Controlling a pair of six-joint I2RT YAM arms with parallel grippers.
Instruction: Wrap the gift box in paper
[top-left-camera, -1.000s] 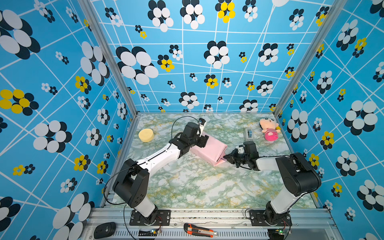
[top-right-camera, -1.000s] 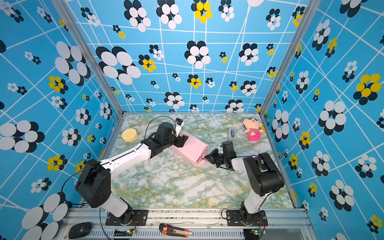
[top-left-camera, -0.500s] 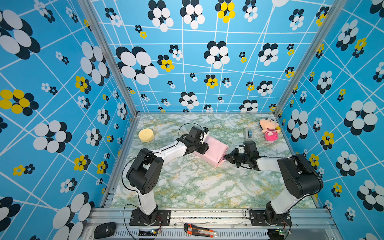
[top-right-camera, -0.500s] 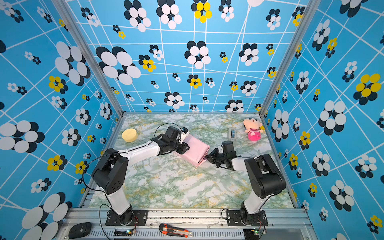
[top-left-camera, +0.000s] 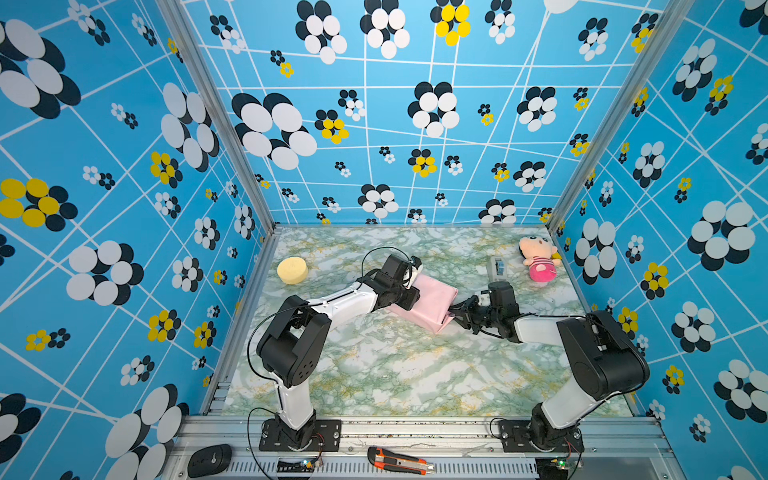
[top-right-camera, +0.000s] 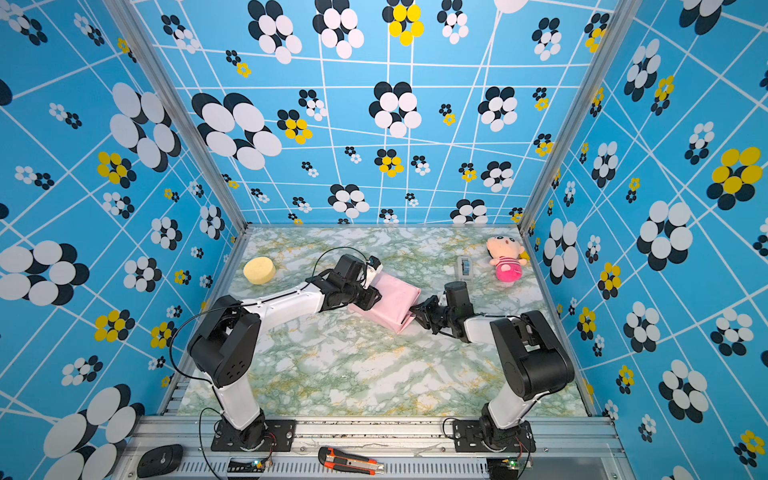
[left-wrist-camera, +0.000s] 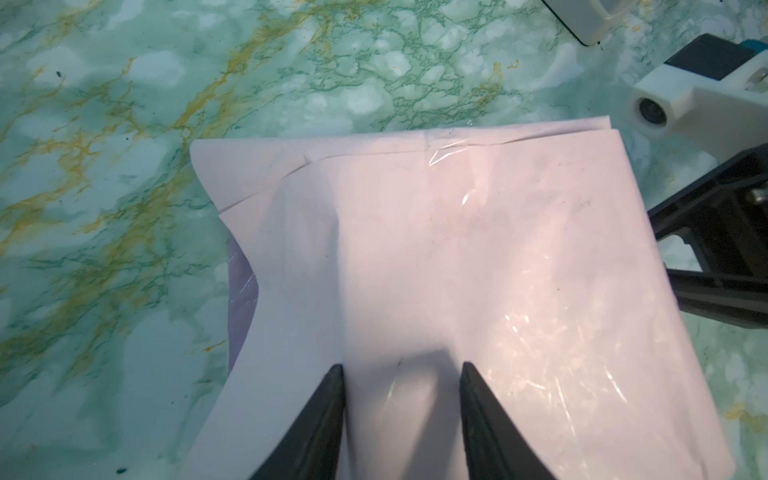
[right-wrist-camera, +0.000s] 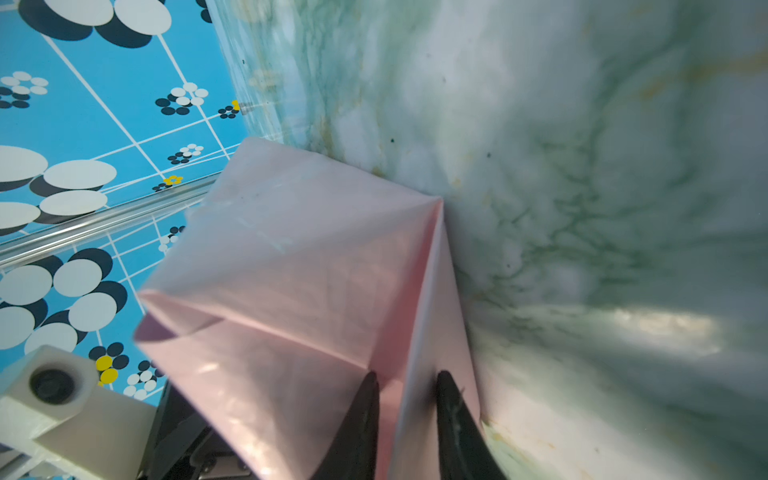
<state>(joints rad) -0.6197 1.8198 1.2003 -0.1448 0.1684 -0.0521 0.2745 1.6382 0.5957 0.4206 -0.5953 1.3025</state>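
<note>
**Top views:** In both top views the paper, pale pink side out, lay folded into a low parcel near the middle of the green marbled counter. The gift box was out of sight, apparently under the folds. The left tool sat at the paper's left edge, and the right tool met its near right corner. A round yellow sponge lay well apart to the paper's left. A grey tape dispenser and a plush doll lay to the paper's right, farther back.

**Left wrist view:** The camera looked down on the paper, whose flat top glinted under the light. The left tool stood spread, its dark fingers apart over the sheet and gripping nothing. A narrow strip of the paper's lilac side showed at one edge. The right arm's white camera housing sat just beside the paper's far edge.

**Right wrist view:** The paper rose in creased, pointed folds against the counter. The right tool stood slightly parted, with a raised fold of the paper running between its fingers.
</note>
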